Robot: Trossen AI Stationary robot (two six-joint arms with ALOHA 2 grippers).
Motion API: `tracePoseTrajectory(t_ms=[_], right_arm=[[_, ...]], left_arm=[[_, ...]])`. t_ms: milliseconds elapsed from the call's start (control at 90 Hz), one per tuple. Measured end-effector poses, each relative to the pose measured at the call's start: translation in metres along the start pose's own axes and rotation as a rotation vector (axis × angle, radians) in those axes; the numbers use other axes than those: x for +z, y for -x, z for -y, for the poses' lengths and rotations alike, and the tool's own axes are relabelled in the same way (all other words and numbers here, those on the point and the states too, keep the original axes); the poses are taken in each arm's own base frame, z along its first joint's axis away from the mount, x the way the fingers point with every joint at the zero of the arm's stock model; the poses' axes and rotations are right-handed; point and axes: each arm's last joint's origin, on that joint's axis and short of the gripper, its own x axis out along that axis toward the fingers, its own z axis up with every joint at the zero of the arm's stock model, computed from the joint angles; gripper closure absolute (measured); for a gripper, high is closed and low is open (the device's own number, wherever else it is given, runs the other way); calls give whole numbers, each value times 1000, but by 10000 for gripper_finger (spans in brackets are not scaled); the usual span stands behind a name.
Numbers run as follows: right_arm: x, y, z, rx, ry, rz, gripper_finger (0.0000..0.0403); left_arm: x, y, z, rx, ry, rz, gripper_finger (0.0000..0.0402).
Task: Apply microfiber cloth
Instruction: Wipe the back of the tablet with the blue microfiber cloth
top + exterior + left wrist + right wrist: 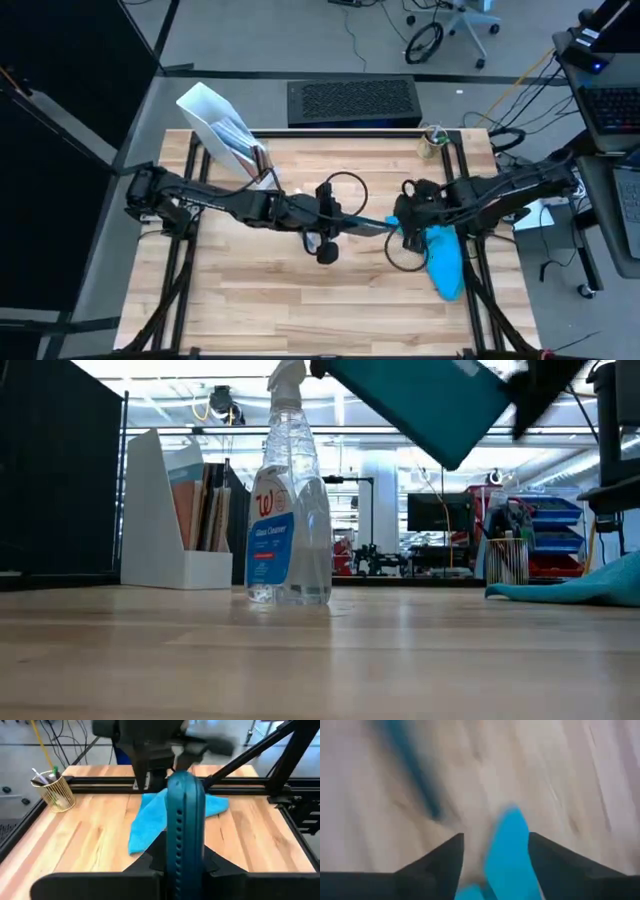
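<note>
The sky-blue microfiber cloth lies crumpled on the table's right side; one end lies below my right gripper. In the right wrist view, which is blurred, that end shows between the fingers. My left gripper, at the table's middle, is shut on a tablet in a teal cover. The tablet is raised above the table and reaches toward the right gripper. A clear spray bottle stands upright just near of the left gripper. My left gripper pinches one end of the tablet between its two fingers, one on each flat face. The fingers come level from the table's left. The tablet is lifted clear, standing on edge. My right gripper is open above one end of the cloth, not holding it. The cloth lies slack on the table.
A white file holder with papers stands at the far left. A wire cup of pens stands at the far right corner. Black rails run along both sides. Bare wood lies near the front edge.
</note>
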Motion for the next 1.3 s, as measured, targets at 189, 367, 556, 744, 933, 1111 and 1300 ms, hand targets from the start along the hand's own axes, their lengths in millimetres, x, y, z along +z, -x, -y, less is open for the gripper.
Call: tracePoseTrajectory(t_ms=[189,367,556,744,933,1111,1300], right_arm=[[-37,-44,8,-139,-192,-164,155],[-67,-79,18,-237,-318,-249,156],[-82,-108,19,-188,-353,-251,165],[-90,-132,16,-63,-349,-236,187],[-92,-143,7,98,-316,-204,267],[-99,-139,-5,176,-268,-246,370],[-110,-132,-33,350,-216,-244,393]], left_arm=[[-5,-7,1,2,1,-23,387],[-15,-20,4,-12,15,-52,387],[-30,-38,7,-14,30,-101,387],[-40,-48,13,-23,93,-128,387],[-42,-48,23,-20,205,-130,387],[-43,-46,27,71,350,-117,388],[-66,-66,43,86,435,-159,388]])
